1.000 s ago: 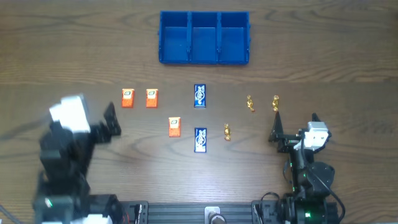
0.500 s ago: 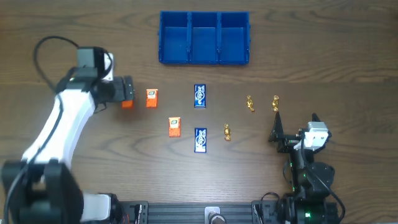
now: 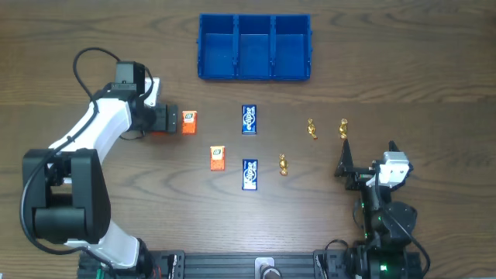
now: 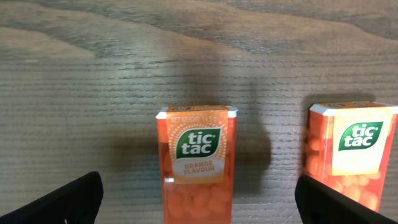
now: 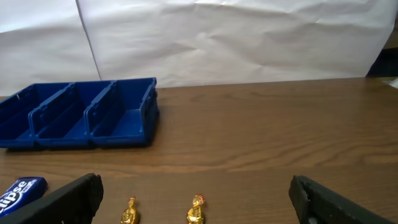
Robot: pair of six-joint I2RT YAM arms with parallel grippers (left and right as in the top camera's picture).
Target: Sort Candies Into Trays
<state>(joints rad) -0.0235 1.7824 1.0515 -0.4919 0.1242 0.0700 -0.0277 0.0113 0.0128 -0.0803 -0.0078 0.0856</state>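
On the wooden surface (image 3: 418, 85), we see the left arm (image 3: 97, 132) arched up and bent rightward, the right arm (image 3: 380, 209) folded near its base, the blue tray (image 3: 203, 46) well beyond both. The left gripper (image 3: 172, 120) hangs low over the leftmost orange candy box (image 4: 196, 162), fingers spread wide either side, not touching; the right gripper (image 3: 367, 155) also has its fingers gaping.

Wooden bench (image 3: 403, 85) carries the blue tray (image 3: 255, 72). In front of the tray lie orange boxes (image 3: 218, 157), blue packs (image 3: 249, 119) and gold candies (image 3: 311, 129).

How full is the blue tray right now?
Empty: all three compartments of the blue tray show bare floors.
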